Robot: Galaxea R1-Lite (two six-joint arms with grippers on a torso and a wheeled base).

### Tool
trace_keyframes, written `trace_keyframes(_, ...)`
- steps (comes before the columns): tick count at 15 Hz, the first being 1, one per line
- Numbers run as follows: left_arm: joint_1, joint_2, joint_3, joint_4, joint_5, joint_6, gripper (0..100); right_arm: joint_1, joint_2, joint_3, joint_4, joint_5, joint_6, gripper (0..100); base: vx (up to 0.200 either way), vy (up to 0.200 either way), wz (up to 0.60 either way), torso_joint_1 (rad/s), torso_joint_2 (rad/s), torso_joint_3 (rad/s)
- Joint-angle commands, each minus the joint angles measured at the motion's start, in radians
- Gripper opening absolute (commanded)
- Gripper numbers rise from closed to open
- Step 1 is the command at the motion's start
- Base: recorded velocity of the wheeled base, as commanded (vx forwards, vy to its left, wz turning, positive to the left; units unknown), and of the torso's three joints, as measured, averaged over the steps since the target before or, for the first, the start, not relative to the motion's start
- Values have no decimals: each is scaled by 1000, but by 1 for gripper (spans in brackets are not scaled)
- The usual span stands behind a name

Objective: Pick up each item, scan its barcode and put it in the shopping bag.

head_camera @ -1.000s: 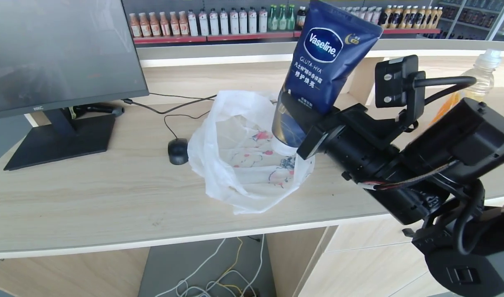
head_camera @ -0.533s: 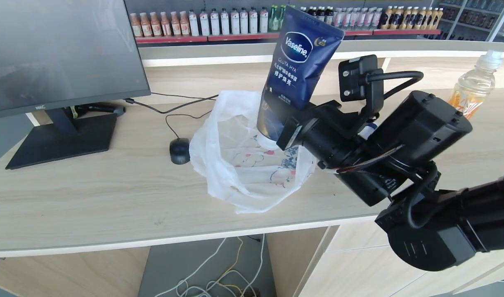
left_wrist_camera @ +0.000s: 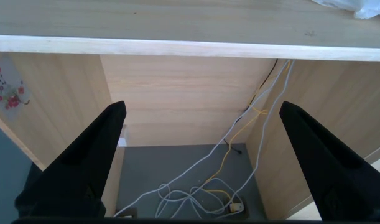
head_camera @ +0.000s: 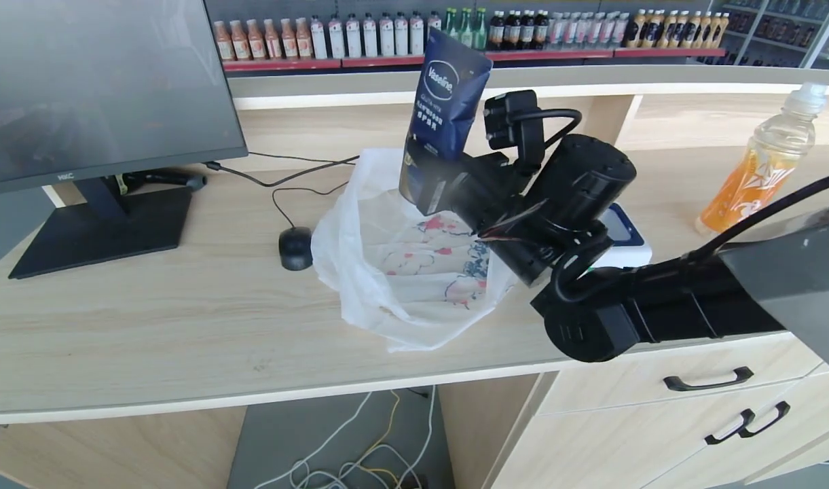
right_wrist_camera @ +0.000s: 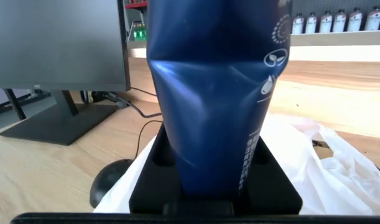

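I had the right gripper (head_camera: 433, 187) clamped on the blue lotion tube (head_camera: 448, 81), upright just above the white shopping bag (head_camera: 400, 285). Its drop was pending, I judged, and the orange drink bottle (head_camera: 753, 170) waited on the counter (head_camera: 149, 326).

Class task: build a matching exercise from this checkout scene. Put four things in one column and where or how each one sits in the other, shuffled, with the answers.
1 blue tube
2 shopping bag
3 computer mouse
4 orange drink bottle

A standing upright on the right of the counter
B gripped in the right claw
C lying open mid-counter
D just left of the shopping bag

Pairs: 1-B, 2-C, 3-D, 4-A
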Motion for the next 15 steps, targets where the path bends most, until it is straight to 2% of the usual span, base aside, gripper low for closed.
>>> trace_keyframes(1, 0, 0, 0, 0, 0, 0, 100, -3, 62, -57, 17, 0, -1, 0, 0, 0, 0, 0, 0, 0)
trace_keyframes(5, 0, 0, 0, 1, 0, 0, 100, -27, 110, -66, 20, 0, -1, 0, 0, 0, 0, 0, 0, 0)
trace_keyframes(15, 0, 0, 0, 0, 0, 0, 100, -24, 185, -65, 16, -3, -1, 0, 0, 0, 0, 0, 0, 0)
